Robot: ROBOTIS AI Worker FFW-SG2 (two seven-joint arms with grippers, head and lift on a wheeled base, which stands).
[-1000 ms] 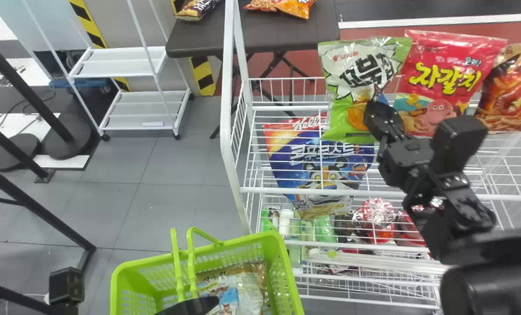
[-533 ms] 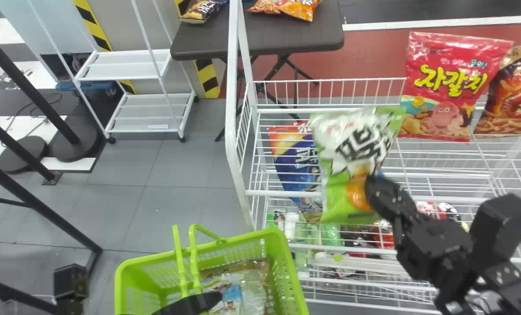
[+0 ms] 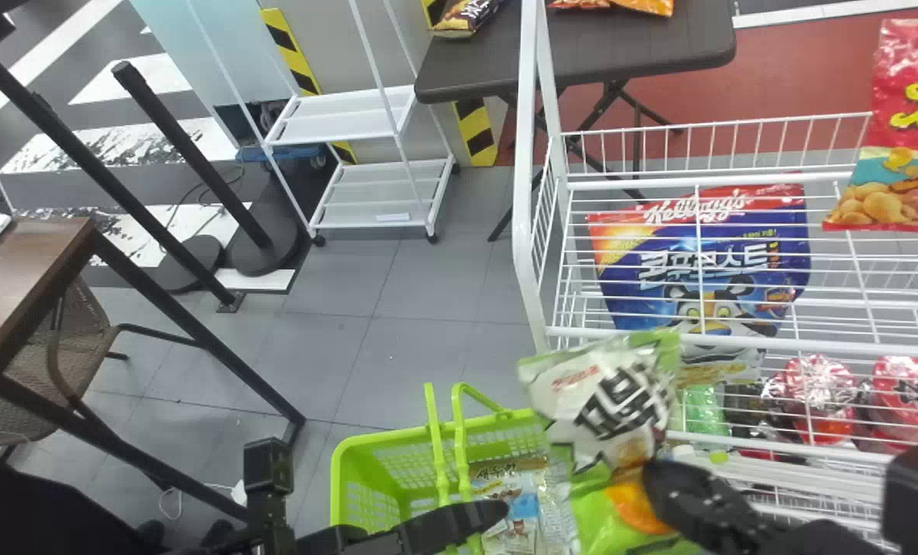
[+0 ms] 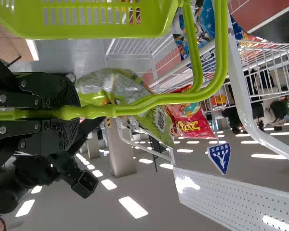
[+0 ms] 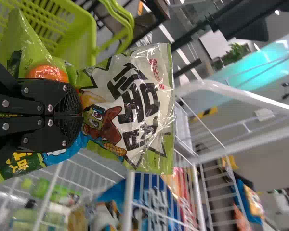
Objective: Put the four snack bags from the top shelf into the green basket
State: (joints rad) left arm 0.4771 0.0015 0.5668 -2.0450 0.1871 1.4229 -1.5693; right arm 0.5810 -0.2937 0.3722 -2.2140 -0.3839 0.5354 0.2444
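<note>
Green-and-white snack bag (image 3: 609,401) clamped over the basket's side

Head view: one snack bag hangs in the right gripper (image 3: 654,479), whose jaws are clamped on it, in front of the right side of the green basket (image 3: 337,478). One red snack bag (image 3: 909,131) stands on the top shelf of the white wire rack (image 3: 532,231), cut off by the view's right edge. One large blue bag (image 3: 705,270) sits behind the rack's wires, and at least two red packs (image 3: 821,397) lie lower down. The basket holds at least one brown-and-white packet (image 3: 516,501); how many more, I cannot tell. Its two handles (image 3: 462,451) rise near the left gripper (image 3: 485,516). Behind, a dark table (image 3: 489,69) carries one dark bag (image 3: 466,17) and some orange packaging (image 3: 643,6).

Left wrist view: both handles run together into the left gripper (image 4: 72,113), its jaws closed on them. The held bag and the red one show beyond.

Right wrist view: the right gripper (image 5: 77,115) pinches the printed front of its one bag, with the basket near it.
</note>
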